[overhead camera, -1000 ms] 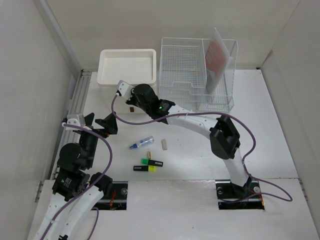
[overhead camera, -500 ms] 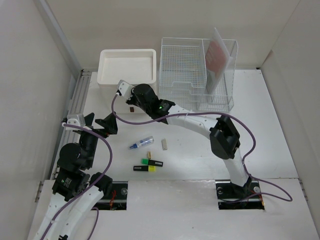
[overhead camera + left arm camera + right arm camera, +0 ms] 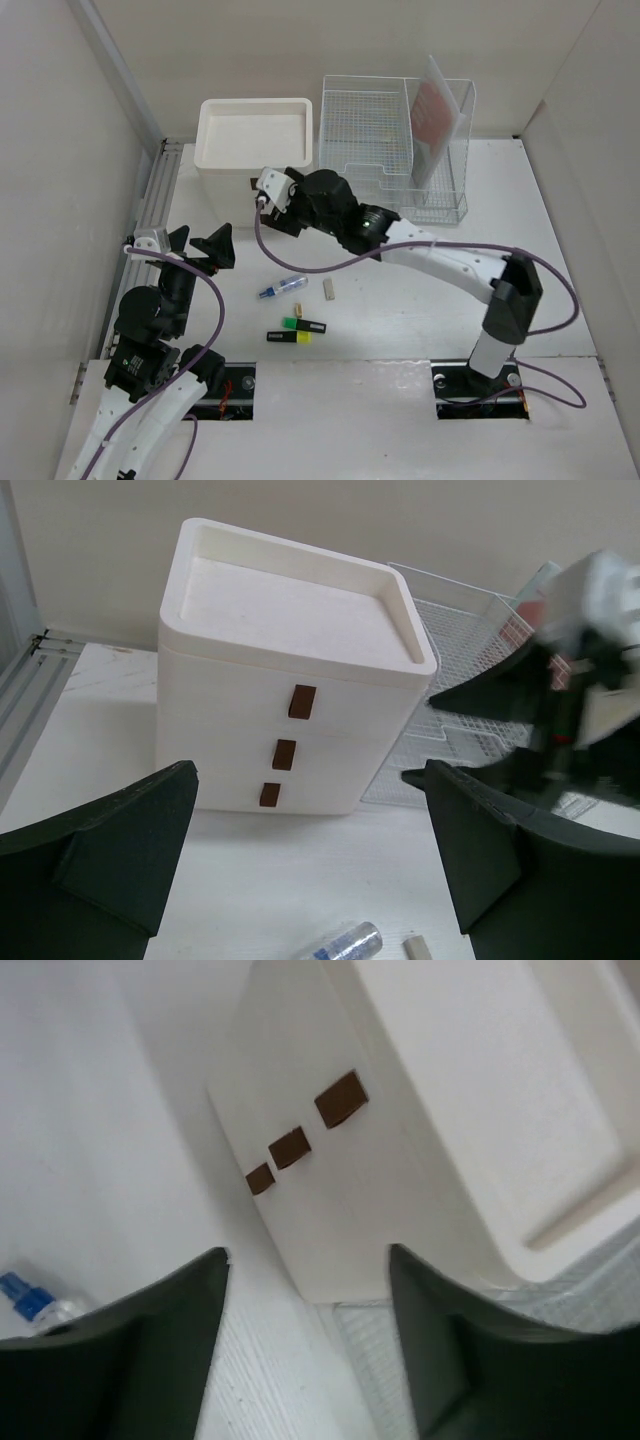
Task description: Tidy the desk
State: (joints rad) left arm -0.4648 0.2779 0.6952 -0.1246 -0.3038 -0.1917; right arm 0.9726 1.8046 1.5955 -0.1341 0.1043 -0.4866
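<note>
The bench [image 3: 400,300], white and walled in pale beige, is far from tidy as I judge it. A blue-capped tube [image 3: 283,288], a small beige block [image 3: 329,289], a green highlighter [image 3: 303,324] and a yellow highlighter [image 3: 290,337] lie loose near one another on its near-left part, in front of the arms. None of them sits in a container. At the far edge stands the white drawer box [image 3: 256,140], its three brown-handled drawers all looking shut in the left wrist view. Just beside it to the right is the wire rack [image 3: 365,140] (a pale sheet with something reddish stands in its right compartment; I cannot make out what). The right gripper [image 3: 268,190] hangs near the front of the drawer box with its jaws apart and nothing between them. The left gripper [image 3: 197,247] is spread wide and empty, high over the bench to the left of the loose items. So the sorting looks hardly begun: every loose item is left to be picked up and stowed, and a drawer would probably need opening first
</note>
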